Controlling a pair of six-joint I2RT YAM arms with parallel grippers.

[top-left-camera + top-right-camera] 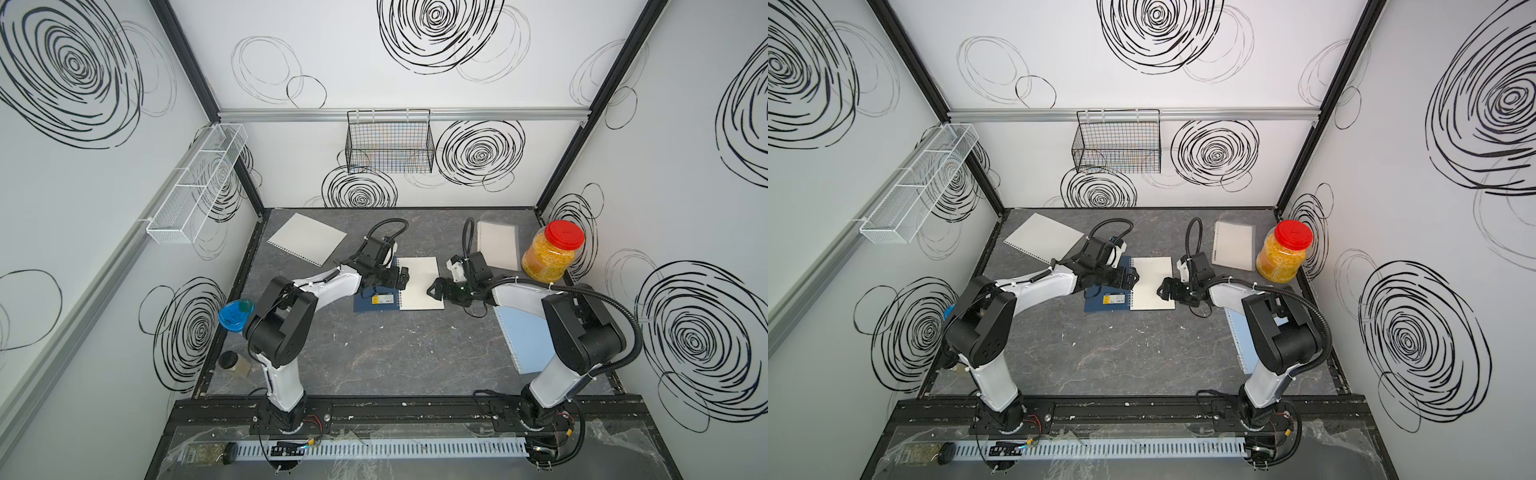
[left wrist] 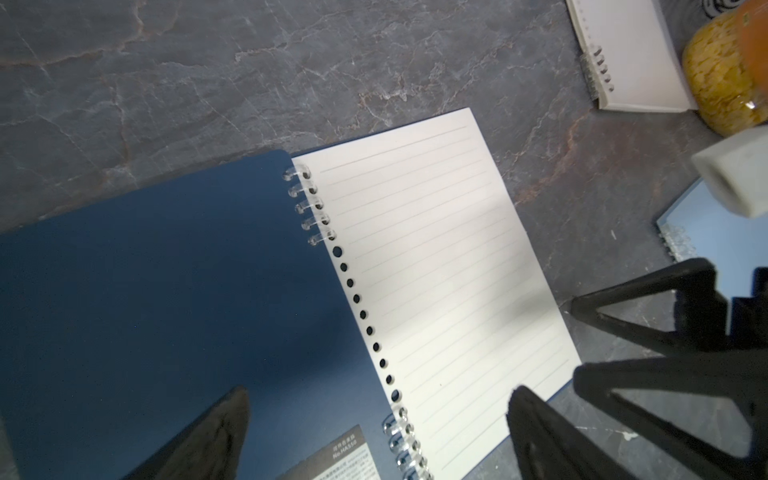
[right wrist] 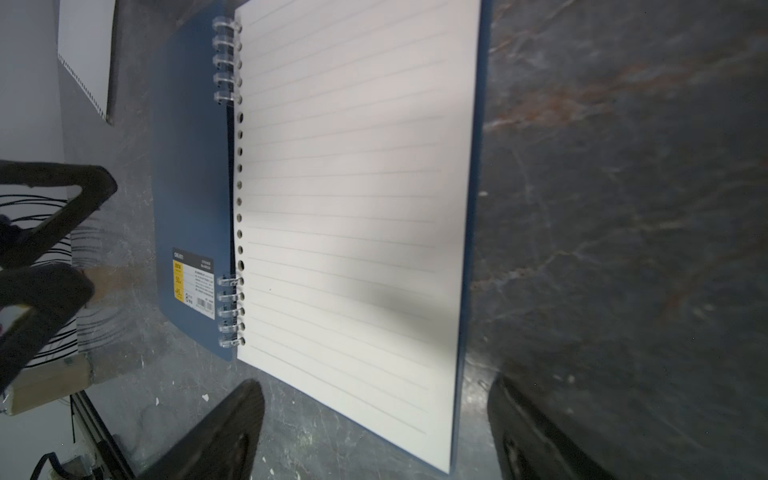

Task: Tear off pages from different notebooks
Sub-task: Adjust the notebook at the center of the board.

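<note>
The dark navy notebook (image 1: 373, 302) lies open mid-table in both top views, cover (image 1: 1105, 301) folded left, its cream lined page (image 1: 419, 286) facing up on the rings. My left gripper (image 1: 401, 279) hovers open over the spine (image 2: 380, 392), holding nothing. Open too, my right gripper (image 1: 433, 289) hangs over the page's right edge; its fingers straddle the page's corner (image 3: 376, 384) without gripping. A white notebook (image 1: 307, 244) lies at the back left. The frosted clear notebook (image 1: 497, 245) is at the back right. The light blue notebook (image 1: 525, 338) lies partly under the right arm.
A red-lidded jar of yellow bits (image 1: 548, 253) stands at the back right beside the frosted notebook. At the left edge are a blue dish (image 1: 236, 314) and a small dark-lidded jar (image 1: 235, 364). A black wire basket (image 1: 388, 143) and a white one (image 1: 195, 183) hang on the walls.
</note>
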